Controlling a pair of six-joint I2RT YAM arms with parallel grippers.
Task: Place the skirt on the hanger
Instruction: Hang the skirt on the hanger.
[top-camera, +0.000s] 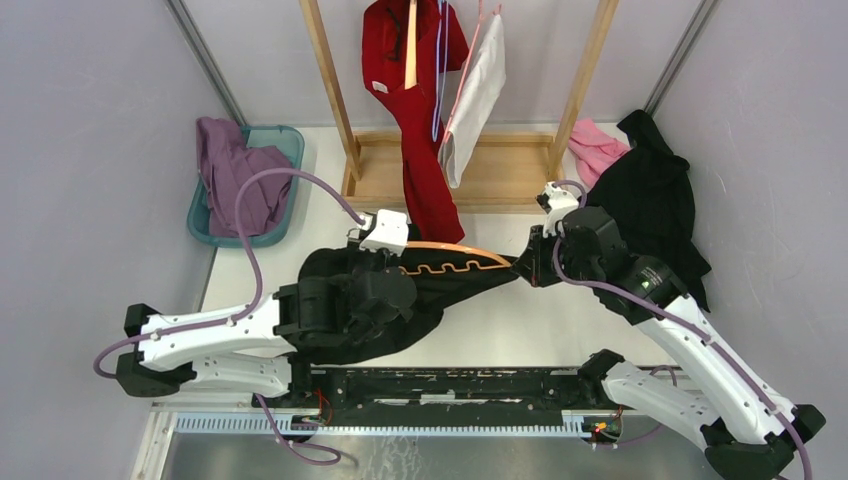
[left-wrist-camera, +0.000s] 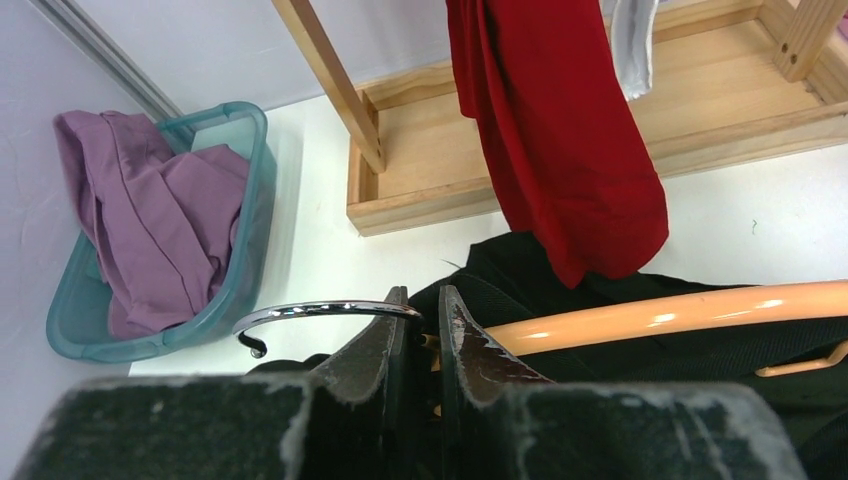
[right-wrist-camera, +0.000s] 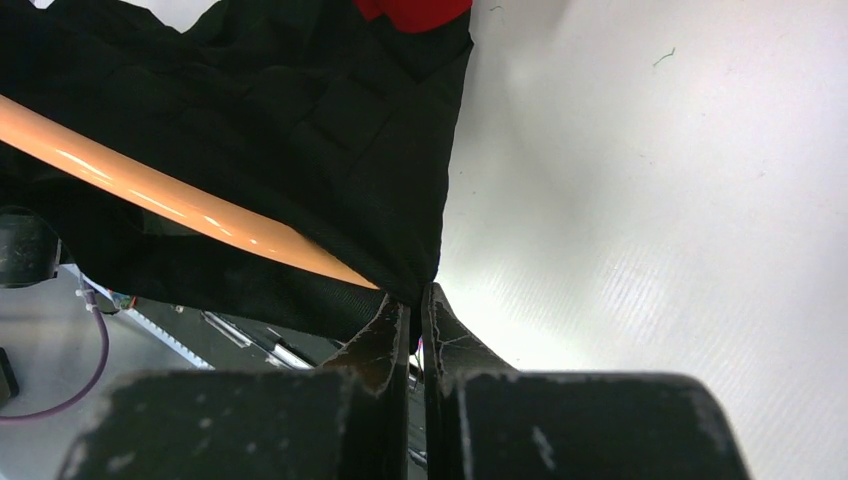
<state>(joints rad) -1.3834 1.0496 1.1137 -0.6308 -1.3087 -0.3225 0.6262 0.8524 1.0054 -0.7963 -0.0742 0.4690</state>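
Along orange hanger (top-camera: 450, 246) — black skirt (top-camera: 470, 279), taut

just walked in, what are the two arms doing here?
Both arms are fitting a black skirt onto an orange hanger. The left pincer is shut on the hanger at its neck, beside the metal hook. The right pincer pinches the skirt's edge at the hanger's far end, holding the fabric stretched. That end appears tucked under the fabric. Nothing is on the wooden rack from this pair yet.
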